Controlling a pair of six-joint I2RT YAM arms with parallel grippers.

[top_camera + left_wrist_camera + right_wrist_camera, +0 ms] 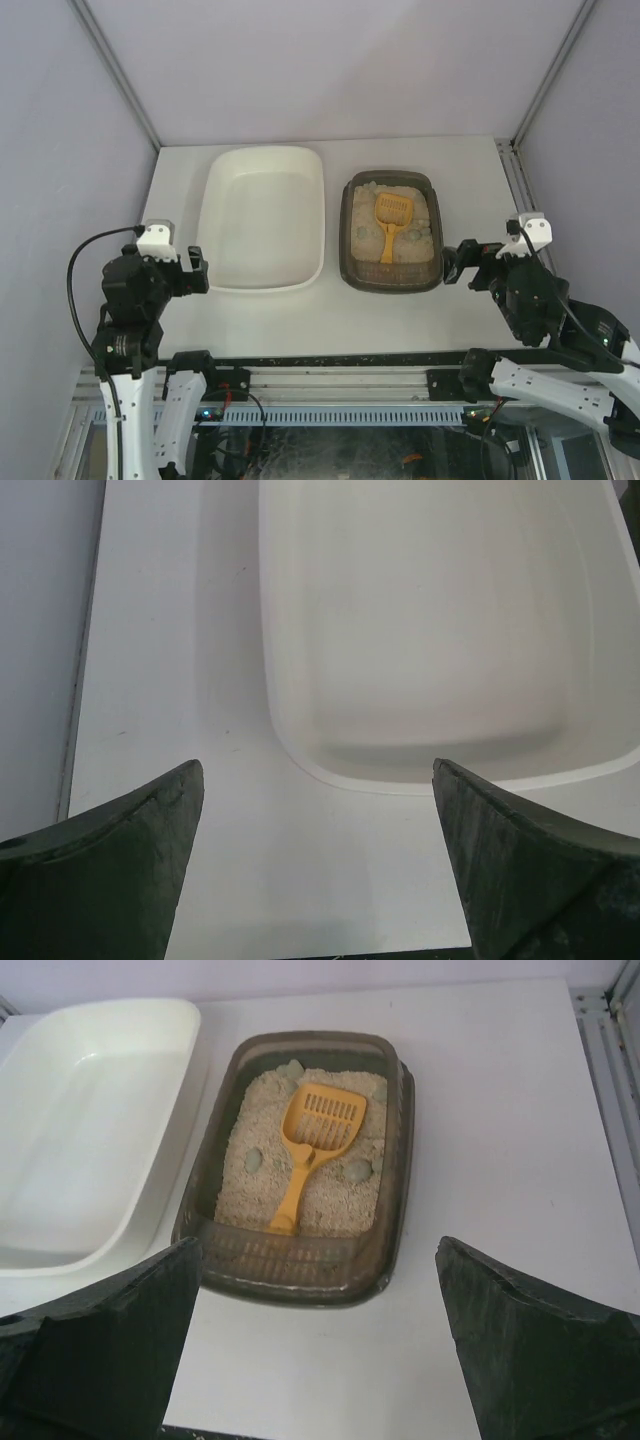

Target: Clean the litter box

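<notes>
Overhead view: a dark grey-brown litter box (346, 240) sits on the white table (400, 320), right of centre and just beside a larger cream-white tub (262, 225). A yellow scoop (392, 222) lies on the sandy litter inside, handle toward the arms. The left gripper (197, 270) hangs by the tub's near-left corner. The right gripper (452, 265) hangs by the box's near-right corner. Neither touches anything.

Left wrist view: both dark fingers (150, 860) stand wide apart with only bare table between them; the tub lies ahead, holding nothing that can be seen.

Right wrist view: these jaws also gape wide, holding nothing. The box lies straight ahead, with a few pale grey-green clumps (254, 1161) on the litter beside the scoop.

The first step is probably taking up the scoop (the right arm is nearer). It would go best to come down over the handle's near end, close across its narrow width, and keep the fingertips out of the litter.
</notes>
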